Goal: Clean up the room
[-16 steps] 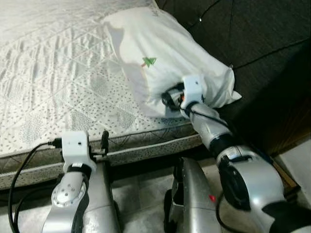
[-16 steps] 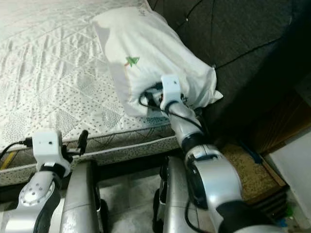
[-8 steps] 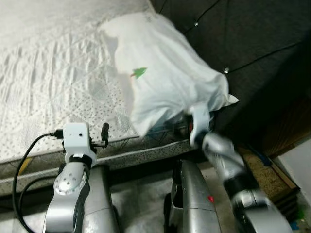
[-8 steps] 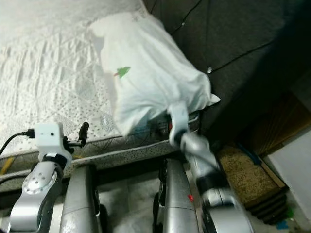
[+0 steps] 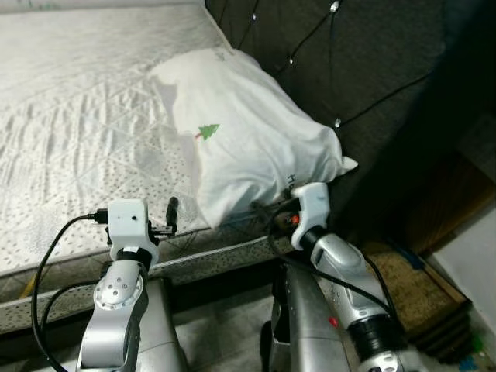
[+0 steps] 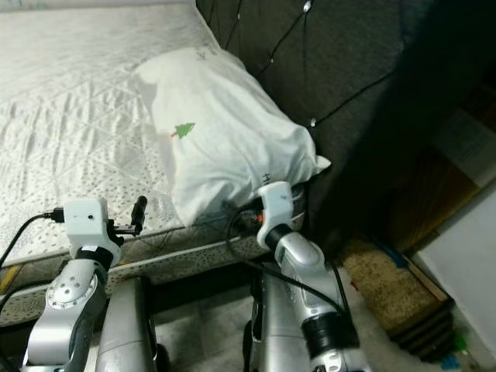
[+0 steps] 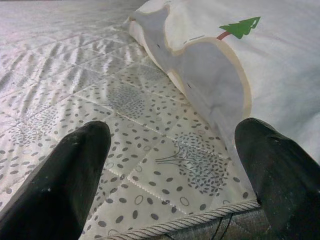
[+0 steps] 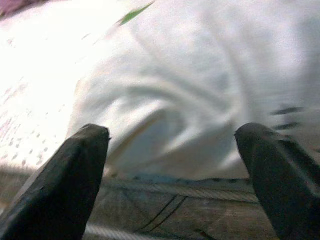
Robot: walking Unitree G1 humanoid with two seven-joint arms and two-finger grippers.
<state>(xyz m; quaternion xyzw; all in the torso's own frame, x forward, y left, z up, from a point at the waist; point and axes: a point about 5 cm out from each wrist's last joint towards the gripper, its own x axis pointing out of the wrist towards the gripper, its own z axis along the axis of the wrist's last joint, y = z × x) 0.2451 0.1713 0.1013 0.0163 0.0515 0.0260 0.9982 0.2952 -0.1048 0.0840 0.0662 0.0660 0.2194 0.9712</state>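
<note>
White cotton, one pillow [image 5: 248,147] lies at the mattress [image 5: 85,132] edge by the headboard [image 5: 349,62]. Right tool [image 8: 170,165] gapes wide before it, seemingly touching nothing; left tool [image 7: 170,165], equally spread, hovers empty over the mattress.

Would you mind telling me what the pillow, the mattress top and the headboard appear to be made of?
Pillow: soft matte woven cloth, likely cotton; it creases.
Mattress top: quilted fabric, faint sheen, stitched diamonds.
Headboard: dark tufted upholstery, probably fabric; shiny buttons.

Silver arms [image 5: 116,310], white wrist blocks [image 5: 128,222]
</note>
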